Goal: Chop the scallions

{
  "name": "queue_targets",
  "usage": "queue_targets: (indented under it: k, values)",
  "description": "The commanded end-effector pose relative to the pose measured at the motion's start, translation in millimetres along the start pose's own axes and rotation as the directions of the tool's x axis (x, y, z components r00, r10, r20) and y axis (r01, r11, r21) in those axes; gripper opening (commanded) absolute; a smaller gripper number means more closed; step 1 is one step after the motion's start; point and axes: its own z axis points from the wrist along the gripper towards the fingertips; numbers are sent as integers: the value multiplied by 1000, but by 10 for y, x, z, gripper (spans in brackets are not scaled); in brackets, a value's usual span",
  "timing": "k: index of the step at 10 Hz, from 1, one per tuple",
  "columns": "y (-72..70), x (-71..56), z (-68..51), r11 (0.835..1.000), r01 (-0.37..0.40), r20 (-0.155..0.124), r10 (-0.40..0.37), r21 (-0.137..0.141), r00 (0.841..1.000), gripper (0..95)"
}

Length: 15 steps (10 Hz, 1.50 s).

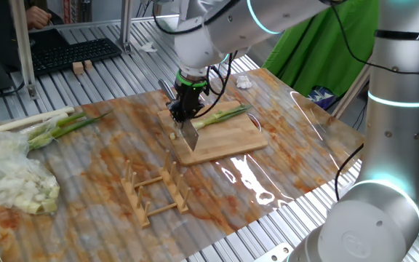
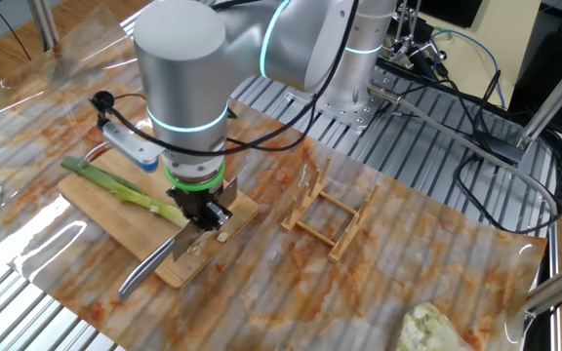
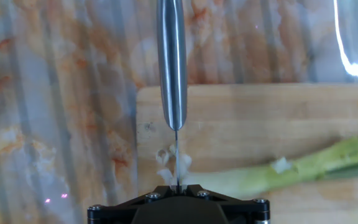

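A scallion (image 1: 222,116) lies across the wooden cutting board (image 1: 228,144), white end toward my gripper and green leaves pointing away. My gripper (image 1: 182,116) stands over the board's left part, shut on a steel knife (image 1: 190,135) by its blade. In the hand view the knife (image 3: 172,62) runs straight away from the gripper (image 3: 178,185), its thin edge down at the white end of the scallion (image 3: 278,174). A few short white cut bits (image 3: 168,160) lie beside the blade. From the other side, the knife's handle (image 2: 147,270) sticks out past the board's (image 2: 105,210) edge.
A thicker bundle of long whole stalks (image 1: 46,125) lies at the far left, with a pale heap in clear plastic (image 1: 13,178) below it. A wooden rack (image 1: 155,191) stands just in front of the board. A keyboard (image 1: 75,52) sits at the back.
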Motion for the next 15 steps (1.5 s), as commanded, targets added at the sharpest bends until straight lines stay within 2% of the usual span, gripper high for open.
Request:
queue_targets:
  k: [1, 3, 5, 13, 15]
  values:
    - [-1, 48, -253, 1000, 0, -3, 0, 4, 1000, 0]
    - [-52, 43, -328, 1000, 11, -6, -11, -6, 1000, 0]
    - [-136, 26, -373, 999, 43, -2, -43, 0, 999, 0]
    - [-171, 12, -375, 999, 48, 5, -48, 4, 999, 0]
    - [-159, -5, -285, 999, 53, 3, -53, 5, 999, 0]
